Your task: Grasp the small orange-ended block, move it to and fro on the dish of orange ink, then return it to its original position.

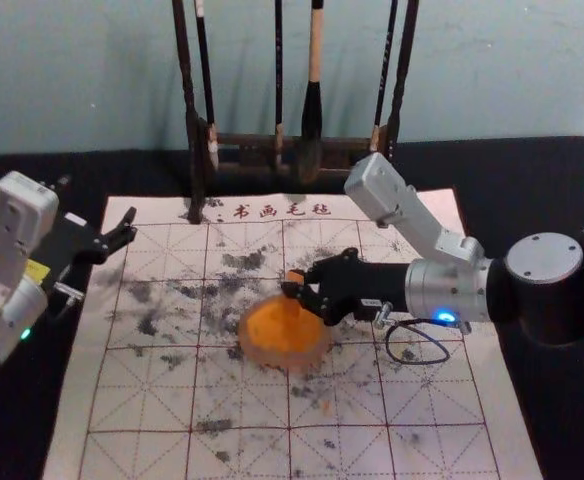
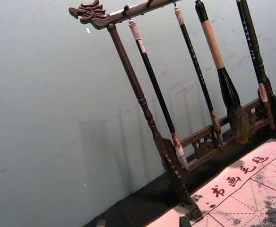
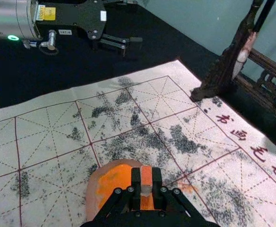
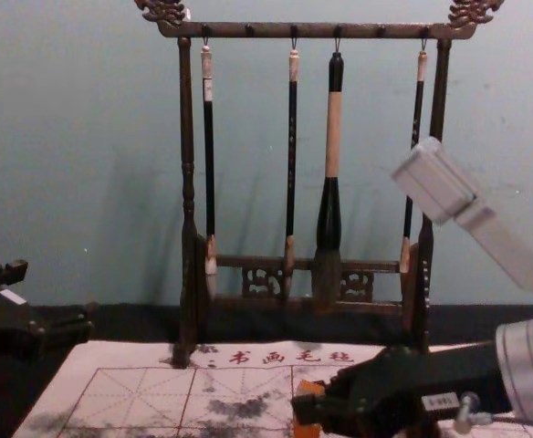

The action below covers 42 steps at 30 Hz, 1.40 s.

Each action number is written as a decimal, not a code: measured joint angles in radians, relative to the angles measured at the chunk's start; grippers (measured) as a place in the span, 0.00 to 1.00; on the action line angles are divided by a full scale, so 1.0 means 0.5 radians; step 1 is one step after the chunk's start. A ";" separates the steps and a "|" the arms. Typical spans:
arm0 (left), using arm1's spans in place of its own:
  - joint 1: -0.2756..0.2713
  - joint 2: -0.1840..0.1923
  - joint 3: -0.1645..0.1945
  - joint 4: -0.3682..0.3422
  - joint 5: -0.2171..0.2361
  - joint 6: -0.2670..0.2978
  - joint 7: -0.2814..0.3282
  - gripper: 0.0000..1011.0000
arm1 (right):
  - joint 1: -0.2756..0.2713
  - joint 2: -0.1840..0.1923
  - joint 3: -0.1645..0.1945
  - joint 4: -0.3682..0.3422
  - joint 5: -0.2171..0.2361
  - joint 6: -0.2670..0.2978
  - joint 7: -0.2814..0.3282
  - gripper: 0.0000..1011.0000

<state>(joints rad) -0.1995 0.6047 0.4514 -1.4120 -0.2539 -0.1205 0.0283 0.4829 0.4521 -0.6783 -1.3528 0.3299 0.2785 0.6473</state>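
We see a black-covered table (image 1: 32, 180) w/ the pale gridded mat (image 1: 132, 400) on it, dark smudges across it; red chars at its far edge read 书画毛毡. Behind it stands the dark wooden rack (image 4: 312, 31) w/ 4 hanging brushes (image 4: 332, 137), 1 much thicker than the rest; we can't make out the tiny chars on the handles.

The R gripper (image 1: 299, 284) reaches in from the R, over the mid. of the mat, at the dish's far side. Its fingers are narrow, closed on the small block. It has a small white label, too small for us to read. The L gripper (image 1: 127, 226) is parked by the mat's far L corner, fingers wide apart w/ nothing btwn them; white & yellow stickers on that arm, text too small for us.

The round dish (image 1: 248, 345) w/ orange ink (image 1: 284, 328) sits on the mat, just below & beside the R fingertips. Smallest is the block (image 3: 146, 177), held btwn the R fingertips, a pad on each side, orange part & a paler part showing. We can't tell if it touches the ink.
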 joint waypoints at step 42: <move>0.000 0.000 0.000 0.000 0.000 0.000 0.000 0.99 | -0.049 0.039 -0.059 -0.112 0.095 0.039 0.021 0.11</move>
<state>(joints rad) -0.1996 0.6047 0.4514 -1.4120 -0.2539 -0.1205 0.0283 0.4586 0.4714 -0.7076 -1.4089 0.3772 0.2983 0.6578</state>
